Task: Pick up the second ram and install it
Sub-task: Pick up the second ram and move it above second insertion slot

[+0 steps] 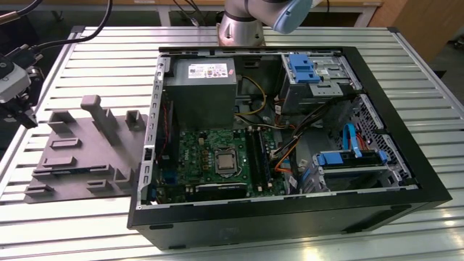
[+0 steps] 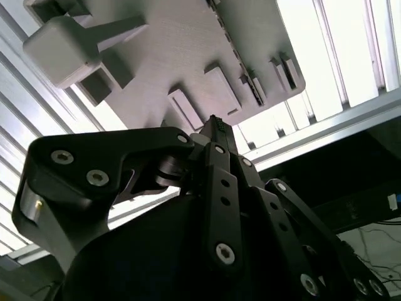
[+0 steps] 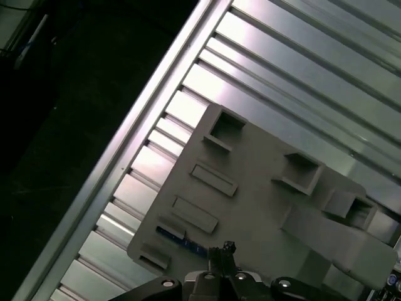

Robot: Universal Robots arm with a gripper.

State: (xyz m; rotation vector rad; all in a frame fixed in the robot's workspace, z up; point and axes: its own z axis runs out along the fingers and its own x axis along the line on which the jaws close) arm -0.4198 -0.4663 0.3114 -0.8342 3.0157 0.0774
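**Second ram waits in the fixture, end effector closed and empty**

At the exterior view's left, the end effector hangs high over the bench, above the grey fixture block. In the second wrist view its fingertips meet with nothing between them, so we read it as closed and empty.

The second ram sits in that fixture near one border, seemingly on edge in a slot, and is not yet picked up. We judge it light and stiff but fragile: a thin board with exposed chips and a contact edge that should not be pinched. The best hold, in our view, is across its 2 flat faces near the middle of the upper edge. It looks like 1 thin, long, dark strip with a bluish sheen, and its chips are too small to tell.

Further right stands the open computer case, holding the green motherboard with its long black slots.
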